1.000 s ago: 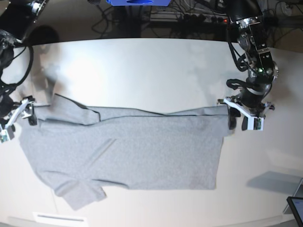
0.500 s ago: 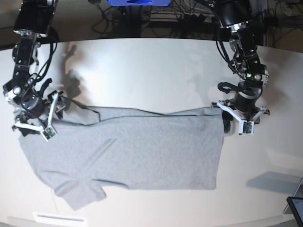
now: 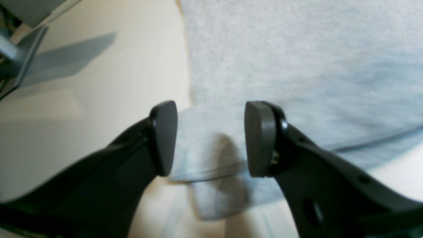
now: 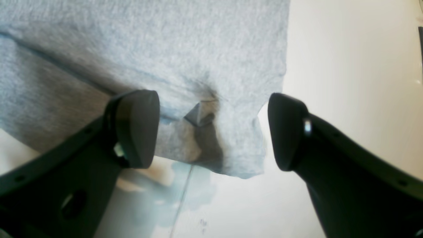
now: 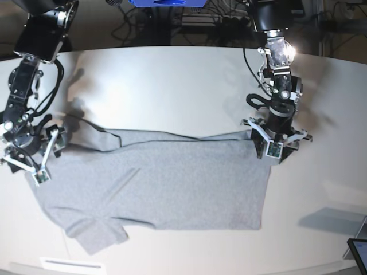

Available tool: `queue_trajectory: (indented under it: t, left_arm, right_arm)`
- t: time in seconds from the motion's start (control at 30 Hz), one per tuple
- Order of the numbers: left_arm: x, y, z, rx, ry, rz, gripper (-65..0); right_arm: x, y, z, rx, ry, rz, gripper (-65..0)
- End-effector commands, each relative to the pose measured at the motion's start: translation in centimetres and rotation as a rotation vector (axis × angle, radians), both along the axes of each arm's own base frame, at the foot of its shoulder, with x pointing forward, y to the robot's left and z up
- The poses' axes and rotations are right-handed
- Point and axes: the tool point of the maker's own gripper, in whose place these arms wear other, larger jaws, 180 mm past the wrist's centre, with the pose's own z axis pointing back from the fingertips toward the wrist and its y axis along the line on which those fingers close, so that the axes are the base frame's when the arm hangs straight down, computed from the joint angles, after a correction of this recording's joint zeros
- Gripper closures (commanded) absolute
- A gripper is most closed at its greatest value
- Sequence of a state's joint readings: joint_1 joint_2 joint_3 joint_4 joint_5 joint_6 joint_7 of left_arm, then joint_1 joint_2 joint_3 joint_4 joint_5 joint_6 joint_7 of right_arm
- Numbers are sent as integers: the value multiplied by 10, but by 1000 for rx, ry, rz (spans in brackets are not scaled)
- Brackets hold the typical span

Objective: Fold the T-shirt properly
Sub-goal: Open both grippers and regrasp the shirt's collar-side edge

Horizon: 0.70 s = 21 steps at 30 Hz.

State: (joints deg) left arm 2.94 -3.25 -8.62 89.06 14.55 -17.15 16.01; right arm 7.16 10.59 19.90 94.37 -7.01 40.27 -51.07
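Note:
The grey T-shirt lies flat on the white table, folded along its far edge, with one sleeve at the near left. My left gripper hovers over the shirt's far right corner. In the left wrist view that gripper is open, and the loose cloth corner lies beneath the gap, pinched by neither pad. My right gripper is at the shirt's far left end. In the right wrist view it stands wide open above a puckered fabric edge, holding nothing.
The white table stretches beyond the shirt on every side. A dark screen pokes in at the near right corner. Cables and a blue object sit behind the table's back edge.
My left gripper has opened, come down toward the shirt's right corner and shifted inward over it. My right arm has come down a little at the shirt's left end.

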Motion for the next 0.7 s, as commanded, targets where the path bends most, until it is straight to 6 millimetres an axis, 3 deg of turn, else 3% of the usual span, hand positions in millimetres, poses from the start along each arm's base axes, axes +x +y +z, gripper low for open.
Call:
queue_trajectory:
  t: [0.0,0.27,0.5,0.67]
  left_arm:
    - [9,-4,12,-12,-52,-9,-326]
    - [6,-20,1,-113,-40,-1,-326]
    - [0,-12,-19,-126,39,18,-326]
    - [-5,-5,-32,-123,79,26,-326]
  right_arm:
    - [9,-3,10,-1,-29,-4,-490]
    - [6,-4,-9,25,28,-19,-490]
    - [-6,-14,-33,76,97,-75,-489]
    - [-8,-12,-39,124,101,-86,-489]
